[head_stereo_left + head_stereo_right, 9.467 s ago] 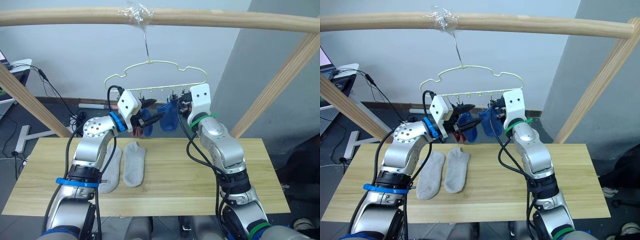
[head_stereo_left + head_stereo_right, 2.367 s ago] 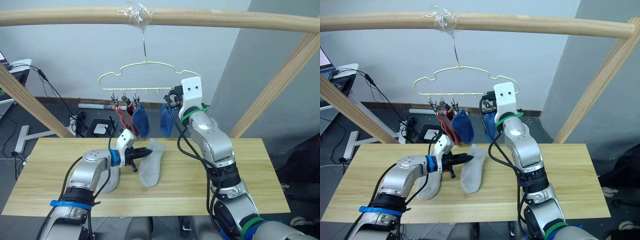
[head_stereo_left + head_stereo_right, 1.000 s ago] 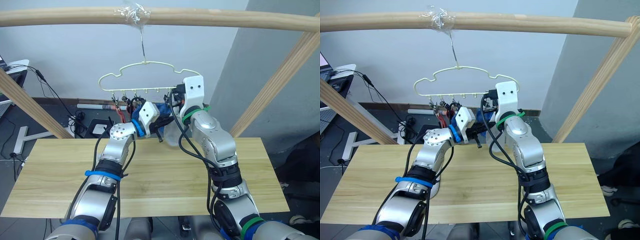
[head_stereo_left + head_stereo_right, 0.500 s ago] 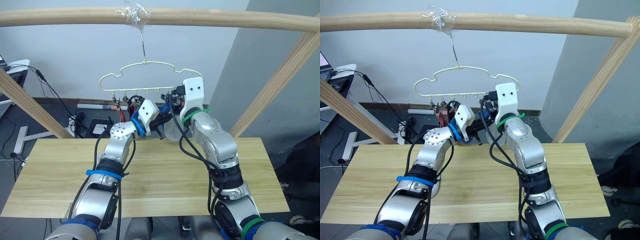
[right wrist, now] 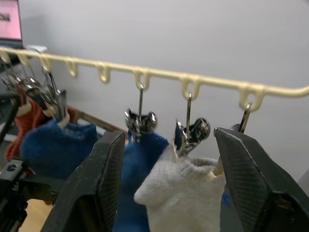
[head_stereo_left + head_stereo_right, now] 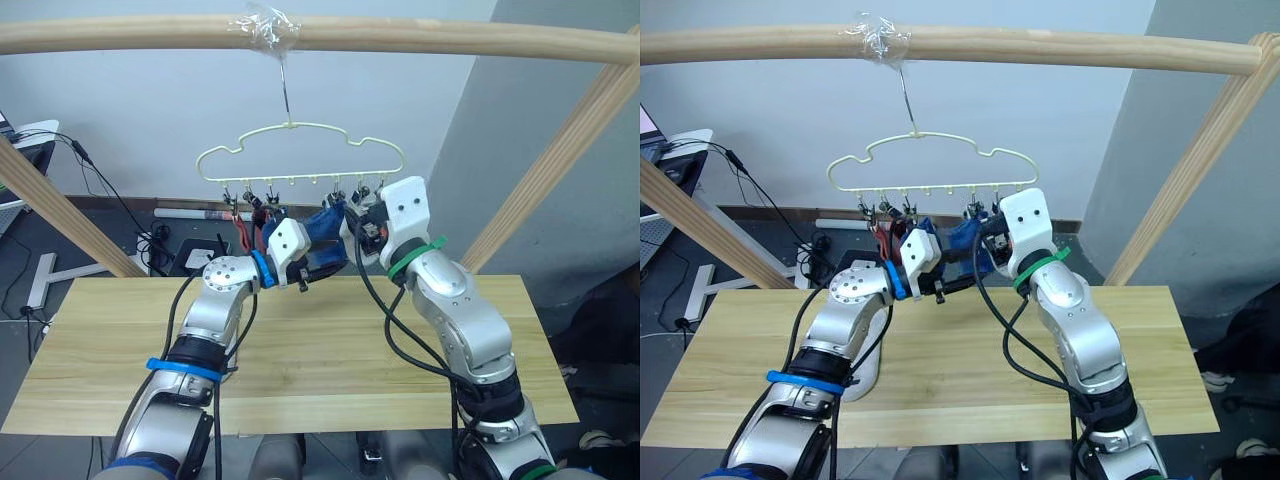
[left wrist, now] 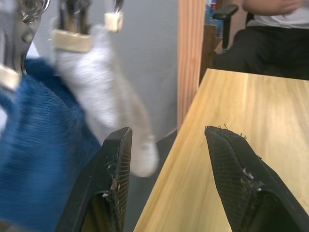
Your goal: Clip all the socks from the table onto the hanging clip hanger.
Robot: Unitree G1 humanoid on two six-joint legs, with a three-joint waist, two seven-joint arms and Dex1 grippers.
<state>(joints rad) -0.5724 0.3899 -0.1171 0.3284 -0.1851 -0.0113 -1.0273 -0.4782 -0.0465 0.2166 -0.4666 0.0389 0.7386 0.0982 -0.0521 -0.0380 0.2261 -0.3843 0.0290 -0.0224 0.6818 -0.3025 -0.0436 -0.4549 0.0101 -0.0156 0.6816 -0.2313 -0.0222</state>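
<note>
hanger (image 6: 300, 150) hangs by its hook from the pole (image 6: 320, 35), clip row along its bottom bar. clipped on it: 2 red socks (image 6: 243, 235) at the left end, then 2 blue socks (image 5: 50, 147), then 1 grey sock (image 5: 181, 200) on a clip further right, next to the second blue one.

left gripper (image 7: 166, 181) is up by the hanger, just below the clip row, fingers (image 7: 116, 179) spread apart with nothing between them. left wrist view has the grey sock hanging from its clip right ahead of the fingers, blue sock beside it, desk (image 7: 231, 121) beyond.

right gripper (image 5: 169, 183) is raised close under the clip row, fingers (image 5: 104, 183) parted and empty, the grey sock's cuff and its clip sitting in the gap ahead of them; cannot tell if they touch it.

1 more grey sock (image 6: 868, 368) lies on the desk, mostly hidden under the left arm. rest of the desk top is bare wood.
</note>
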